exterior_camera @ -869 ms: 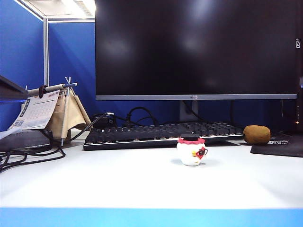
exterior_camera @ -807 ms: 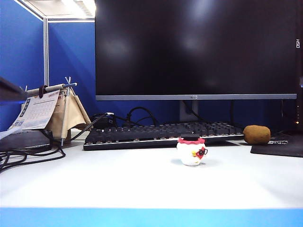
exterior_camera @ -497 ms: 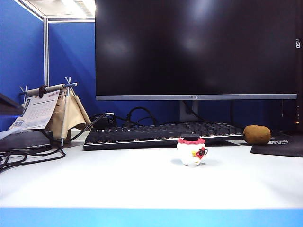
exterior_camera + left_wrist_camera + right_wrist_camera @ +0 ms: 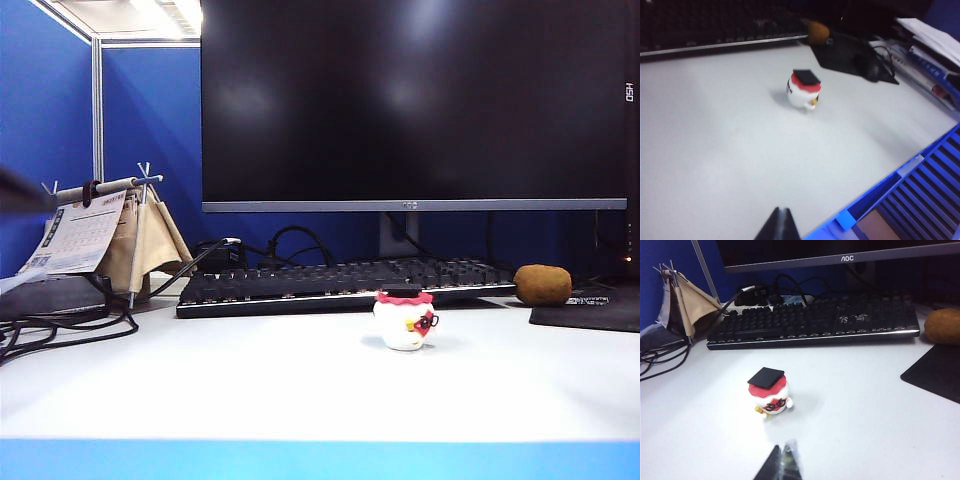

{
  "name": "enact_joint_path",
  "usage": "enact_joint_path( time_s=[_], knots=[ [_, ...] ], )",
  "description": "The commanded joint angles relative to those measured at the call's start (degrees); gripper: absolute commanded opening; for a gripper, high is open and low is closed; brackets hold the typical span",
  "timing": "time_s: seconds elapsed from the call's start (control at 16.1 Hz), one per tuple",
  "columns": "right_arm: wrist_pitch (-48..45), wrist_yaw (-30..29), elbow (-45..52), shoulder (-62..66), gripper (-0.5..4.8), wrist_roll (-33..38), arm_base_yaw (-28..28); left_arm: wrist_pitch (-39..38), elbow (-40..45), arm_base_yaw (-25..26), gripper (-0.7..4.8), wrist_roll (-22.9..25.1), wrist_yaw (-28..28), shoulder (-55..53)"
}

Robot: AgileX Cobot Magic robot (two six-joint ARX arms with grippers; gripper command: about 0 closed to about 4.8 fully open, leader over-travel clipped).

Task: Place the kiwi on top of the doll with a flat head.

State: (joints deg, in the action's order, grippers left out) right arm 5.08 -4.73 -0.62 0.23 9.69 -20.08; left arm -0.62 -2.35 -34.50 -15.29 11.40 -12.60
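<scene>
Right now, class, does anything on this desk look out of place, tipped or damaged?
Only the kiwi: a fruit lying on the desk beside the keyboard and the mouse pad. The doll stands upright, its flat black top level and bare. Nothing looks spilled or broken. Both hands, left and right, are shut and empty.

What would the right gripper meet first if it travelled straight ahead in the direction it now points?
Probably the monitor: the shut right gripper points nearly level over the doll and bare white desk. Depth is unclear, so it might pass just under the monitor.
</scene>
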Motion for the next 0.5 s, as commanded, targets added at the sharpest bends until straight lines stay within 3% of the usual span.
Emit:
enact_joint_path(
  time_s=[0.06,0.25,0.37,0.5],
  knots=[
    [-1.7,6.1,-5.6,0.1,-0.05,2.1,-0.1,3.2,-4.5,0.0,0.85,0.3,0.1,-0.1],
    [-4.5,10.2,-14.0,2.9,-0.05,-7.6,0.0,2.8,-8.5,0.0,0.89,0.6,0.1,-0.1],
    [-3.1,13.6,-23.7,11.0,-0.05,-17.9,0.0,-1.1,-12.0,0.0,1.03,4.9,1.0,-0.1],
    [1.4,14.1,-34.4,21.8,-0.05,-24.2,0.4,-5.4,-15.0,0.0,2.08,8.0,1.4,-0.2]
  ],
)
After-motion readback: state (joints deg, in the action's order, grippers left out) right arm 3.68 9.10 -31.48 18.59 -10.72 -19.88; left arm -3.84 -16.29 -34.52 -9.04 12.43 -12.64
